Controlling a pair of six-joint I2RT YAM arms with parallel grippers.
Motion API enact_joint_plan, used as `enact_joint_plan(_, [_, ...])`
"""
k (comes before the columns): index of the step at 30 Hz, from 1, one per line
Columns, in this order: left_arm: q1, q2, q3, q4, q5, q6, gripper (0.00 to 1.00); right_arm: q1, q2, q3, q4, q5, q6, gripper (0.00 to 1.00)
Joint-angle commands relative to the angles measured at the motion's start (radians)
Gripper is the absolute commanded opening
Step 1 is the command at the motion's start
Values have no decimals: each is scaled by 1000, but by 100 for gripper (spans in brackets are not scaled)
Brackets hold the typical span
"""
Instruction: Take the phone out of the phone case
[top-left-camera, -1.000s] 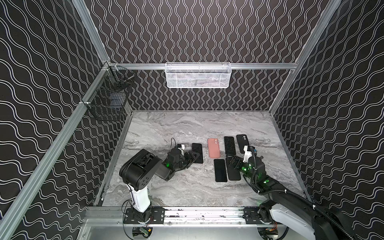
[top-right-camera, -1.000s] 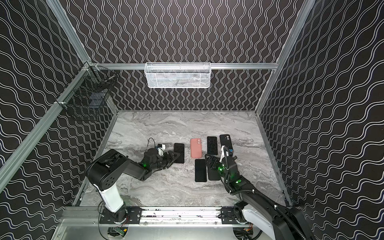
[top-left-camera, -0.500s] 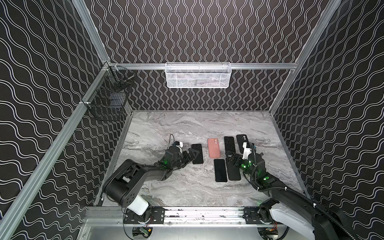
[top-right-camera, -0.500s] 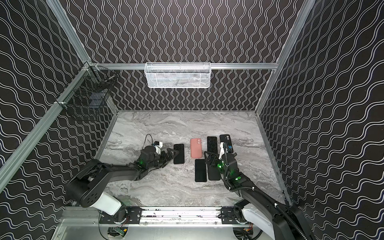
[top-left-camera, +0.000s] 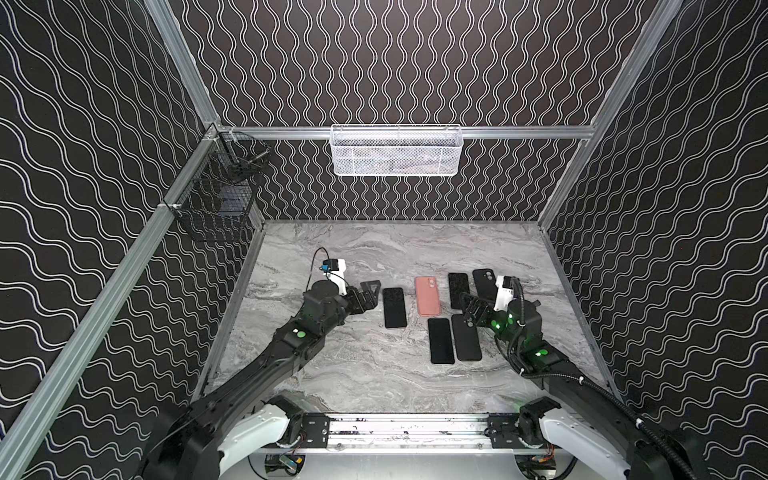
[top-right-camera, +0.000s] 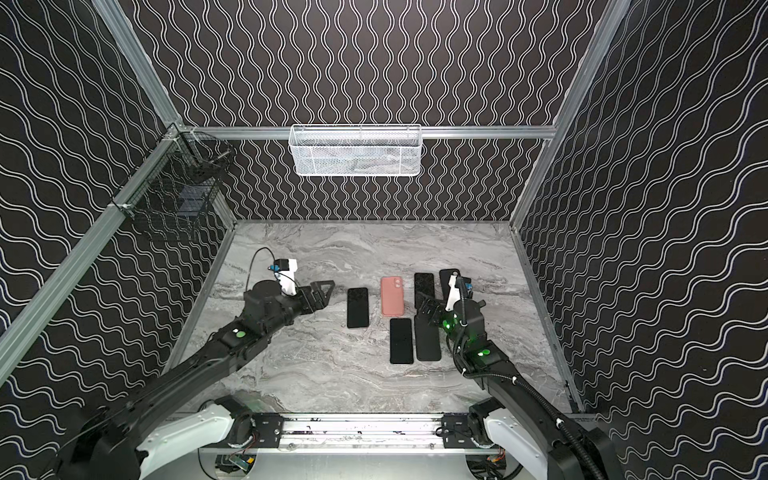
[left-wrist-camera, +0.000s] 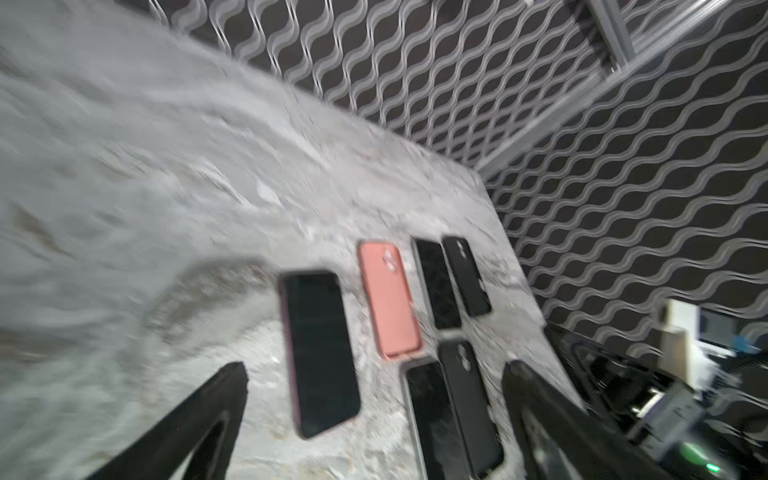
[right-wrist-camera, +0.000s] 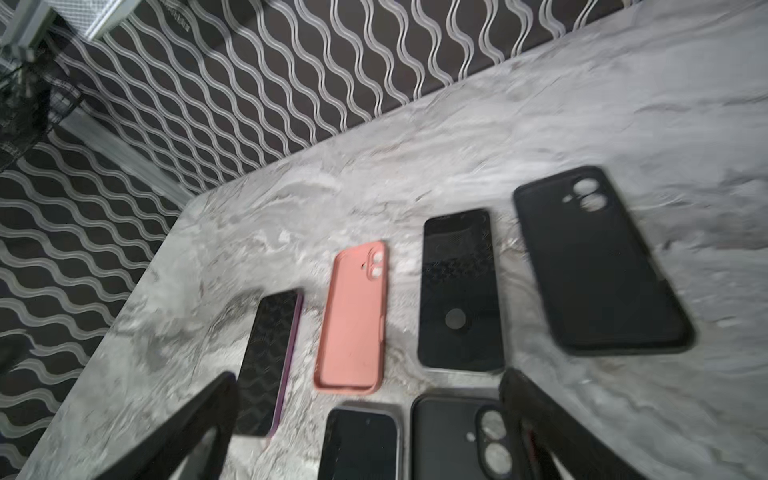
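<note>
- Fingers (left-wrist-camera: 195, 419) of the left end effector (top-left-camera: 374, 296) stand wide apart with nothing between them. It sits left of centre in both top views, low over the desk (top-left-camera: 353, 374), tips pointing right.
- Just right of those tips, not touching them, lies the phone (top-left-camera: 394, 307). It is flat, screen up, near the middle of the frame.
- The phone is out of its case, and its own purple frame shows along one long edge in the right wrist view.
- The right end effector (top-left-camera: 466, 309) is spread open and empty too. It is right of centre, above a cluster of dark items; I cannot tell whether it touches any.
- A pink case (top-left-camera: 428, 296), empty and open side up, lies just right of the phone.
- Further right in the same row are a black phone (top-left-camera: 458, 286) and a black case (top-left-camera: 483, 282).
- Below them, side by side, lie a second phone (top-left-camera: 441, 340) and a second black case (top-left-camera: 467, 345).
- A white mesh basket (top-left-camera: 397, 149) hangs on the back rail at upper centre, and a black wire basket (top-left-camera: 216, 199) on the left rail.
</note>
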Motion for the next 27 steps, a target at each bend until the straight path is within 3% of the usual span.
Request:
enact_joint_plan(1, [2,-53,8,-116,-255,100,99,-7,-16,9,-32,21,-44,99])
enact_joint_plan(7, [2,-83,28,-182,-518,226,98,-7,-32,28,-19,4,-111,99])
enact_joint_plan(9, [4,-74,49,-227,-610,246,84,-8,-22,52,-46,87,-117,99])
enact_joint_plan(10, [6,-68,52,-220,-629,303,84,-7,-13,60,-45,121,-143,99])
enact_joint_plan(11, [11,-64,49,-203,-635,353,98,-8,-5,67,-43,148,-169,99])
enact_joint_plan(12, [21,-63,35,-168,-641,405,99,-8,4,76,-43,170,-197,99])
enact_joint_plan(15, [93,-70,-63,34,-566,587,99,-9,42,75,-7,240,-283,99])
enact_joint_plan(17, [170,-69,-124,130,-531,570,99,-10,65,57,24,280,-323,99])
enact_joint_plan(20, [322,-51,-164,195,-283,594,99,-15,64,-35,182,283,-443,99])
enact_joint_plan(23, [390,-3,-222,329,-238,590,99,-30,53,-127,343,374,-437,99])
enact_joint_plan(27, [446,112,-250,473,-168,627,99,-94,94,-176,480,348,-517,99])
